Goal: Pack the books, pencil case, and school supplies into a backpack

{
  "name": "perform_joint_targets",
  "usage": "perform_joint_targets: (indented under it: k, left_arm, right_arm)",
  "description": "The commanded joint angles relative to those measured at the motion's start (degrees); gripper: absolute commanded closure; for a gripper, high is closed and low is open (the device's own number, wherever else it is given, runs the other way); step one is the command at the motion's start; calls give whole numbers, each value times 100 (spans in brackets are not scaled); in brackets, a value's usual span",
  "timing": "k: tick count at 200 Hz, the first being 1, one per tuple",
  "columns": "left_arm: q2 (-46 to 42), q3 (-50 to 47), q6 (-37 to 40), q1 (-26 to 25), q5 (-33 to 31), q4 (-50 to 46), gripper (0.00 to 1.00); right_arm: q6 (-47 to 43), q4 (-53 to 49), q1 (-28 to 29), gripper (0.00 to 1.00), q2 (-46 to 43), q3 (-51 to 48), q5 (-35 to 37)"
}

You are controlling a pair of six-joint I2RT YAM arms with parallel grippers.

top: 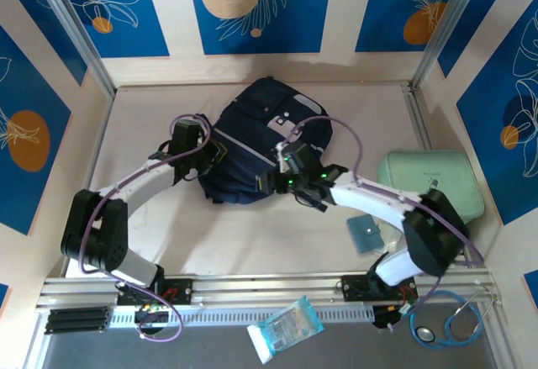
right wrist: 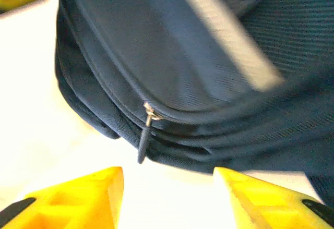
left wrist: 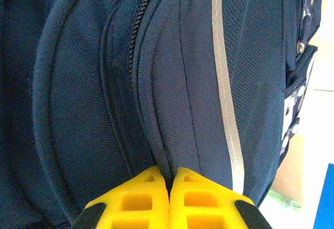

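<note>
Two moulded yellow fingers of the left gripper clench a fold of the backpack, woven navy nylon beside its pale stripe; the right gripper gapes just below the backpack's dangling zip pull; the backpack slumps rounded on the white table

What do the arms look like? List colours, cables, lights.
Left arm and right arm: white links, black joints, looping lilac cables. Green lights glow at the right wrist. Left end effector and right end effector: yellow ribbed fingers with black patches.
</note>
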Motion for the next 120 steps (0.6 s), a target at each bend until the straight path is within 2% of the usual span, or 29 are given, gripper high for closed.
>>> perform_joint_targets:
  k: [1, 14, 32, 47, 62, 93, 120]
  left_arm:
    - [-48, -71, 238, -84, 339, 43, 100]
    - [-57, -89, 261, -114, 375, 56, 100]
    - [-98, -90, 281, -184, 380, 42, 100]
    - [-126, -90, 289, -265, 329, 3, 100]
    - [-151, -106, 298, -336, 312, -24, 100]
    - [-224, -168, 291, -426, 281, -30, 100]
    - [-257, -221, 325, -433, 263, -42, 100]
  right_arm:
    - [1251, -72, -475, 47, -235, -126, -693]
    - [1721, -94, -811, 47, -94, -5, -1194]
    - [2238, -195, -1015, 50, 208, 291, -1498]
    - [2521, -617, -1057, 58, 542, 689, -1377]
    - [2649, -913, -1058, 62, 849, 977, -1227]
    - [2658, -763, -985, 65, 1203, 1136, -1306]
    - [2649, -916, -937, 67, 1239, 1159, -1085]
